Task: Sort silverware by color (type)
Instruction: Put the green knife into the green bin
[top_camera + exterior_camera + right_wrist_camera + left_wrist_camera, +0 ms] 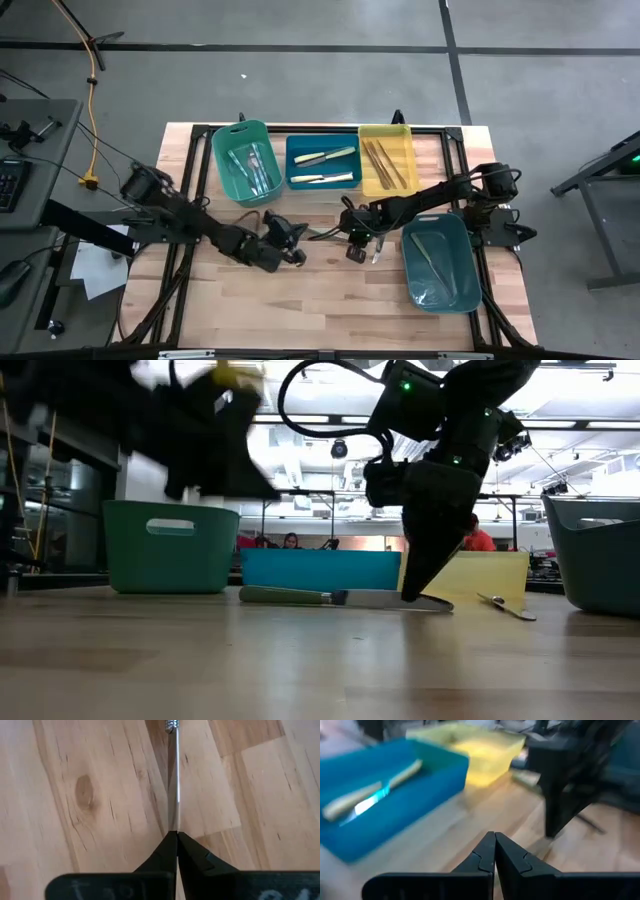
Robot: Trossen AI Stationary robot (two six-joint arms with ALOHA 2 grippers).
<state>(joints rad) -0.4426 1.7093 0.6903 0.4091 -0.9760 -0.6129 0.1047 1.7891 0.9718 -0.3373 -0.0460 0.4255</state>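
A knife with a greenish handle (322, 234) lies flat on the wooden table between my two grippers; in the low view the knife (300, 596) stretches left of the right fingers. My right gripper (355, 240) (412, 596) points down, shut on its silvery end. My left gripper (297, 246) (495, 840) is shut on nothing, just left of the knife's handle and above the table. A second utensil (378, 252) (505, 605) lies flat beside the right gripper. My right gripper (173, 834) pinches the knife's thin silvery blade (173, 817) between its two fingertips, coming from above with the fingers pointing down. The fingers lie along the knife, and the handle (171, 725) is at the far end. The knife lies flat on the table.
Along the far edge stand a green bin (222, 165) with clear utensils, a blue bin (295, 148) with pale yellow-handled ones, and a yellow bin (366, 170) with brownish ones. A teal bin (455, 240) with a green utensil sits near right. Bare wood lies along the near side.
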